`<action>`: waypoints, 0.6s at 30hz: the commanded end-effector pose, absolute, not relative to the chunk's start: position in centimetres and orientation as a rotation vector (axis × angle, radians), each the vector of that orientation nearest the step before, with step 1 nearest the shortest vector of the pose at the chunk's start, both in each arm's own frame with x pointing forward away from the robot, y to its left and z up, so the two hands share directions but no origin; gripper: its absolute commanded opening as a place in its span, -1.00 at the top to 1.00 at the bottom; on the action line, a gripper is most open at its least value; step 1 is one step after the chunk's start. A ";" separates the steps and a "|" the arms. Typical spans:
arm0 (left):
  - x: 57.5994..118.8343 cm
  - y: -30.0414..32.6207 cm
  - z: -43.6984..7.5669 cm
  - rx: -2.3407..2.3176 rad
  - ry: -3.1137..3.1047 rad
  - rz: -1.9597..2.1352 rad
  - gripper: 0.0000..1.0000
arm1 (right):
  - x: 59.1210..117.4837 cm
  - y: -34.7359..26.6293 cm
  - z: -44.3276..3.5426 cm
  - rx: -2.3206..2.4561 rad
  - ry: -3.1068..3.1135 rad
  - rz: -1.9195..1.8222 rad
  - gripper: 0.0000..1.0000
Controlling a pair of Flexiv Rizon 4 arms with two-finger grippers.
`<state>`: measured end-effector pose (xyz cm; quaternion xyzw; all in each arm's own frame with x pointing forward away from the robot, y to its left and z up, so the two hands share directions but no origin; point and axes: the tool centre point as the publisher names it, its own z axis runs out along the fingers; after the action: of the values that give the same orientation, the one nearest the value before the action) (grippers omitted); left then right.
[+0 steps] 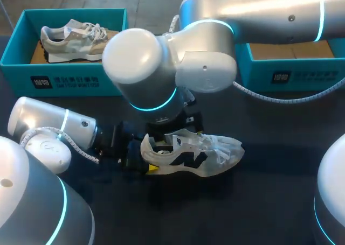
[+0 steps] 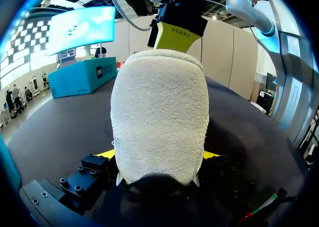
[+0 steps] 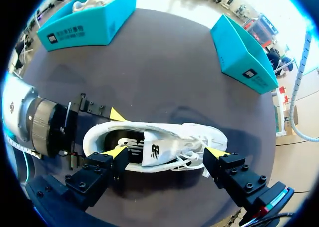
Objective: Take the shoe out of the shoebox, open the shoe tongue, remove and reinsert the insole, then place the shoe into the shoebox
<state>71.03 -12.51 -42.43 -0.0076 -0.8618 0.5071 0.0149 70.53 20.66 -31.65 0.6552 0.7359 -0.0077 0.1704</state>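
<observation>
A white shoe [image 1: 191, 156] with a black logo stands upright on the dark table, toe to the right. My left gripper [image 1: 141, 159] comes in from the left and is shut on the shoe's heel [image 2: 159, 117], with a yellow tip pressed to each side. My right gripper [image 3: 167, 152] hangs open just above the shoe [image 3: 164, 144]. One of its fingertips [image 3: 117, 152] is at the heel opening and the other is by the laces. Its insole can be made out. An open teal shoebox [image 1: 294, 72] stands at the back right.
A second teal box [image 1: 64, 81] at the back left holds a beige shoe [image 1: 73, 37]. My right arm's large wrist [image 1: 145, 67] hangs over the middle of the table and hides part of it.
</observation>
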 end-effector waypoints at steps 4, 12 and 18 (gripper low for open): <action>70.9 -12.6 -42.6 -0.023 -2.685 1.572 1.00 | 70.1 21.2 -33.4 2.130 1.731 -0.042 -1.00; 70.9 -12.6 -42.6 -0.023 -2.685 1.572 1.00 | 70.1 20.3 -34.5 2.121 1.694 -0.109 -1.00; 70.9 -12.6 -42.6 -0.023 -2.685 1.572 1.00 | 70.3 19.3 -34.9 2.110 1.691 -0.137 -1.00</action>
<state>71.03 -12.51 -42.43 -0.0076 -0.8617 0.5071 0.0149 70.69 18.96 -34.45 0.6522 0.7291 -0.0729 0.1940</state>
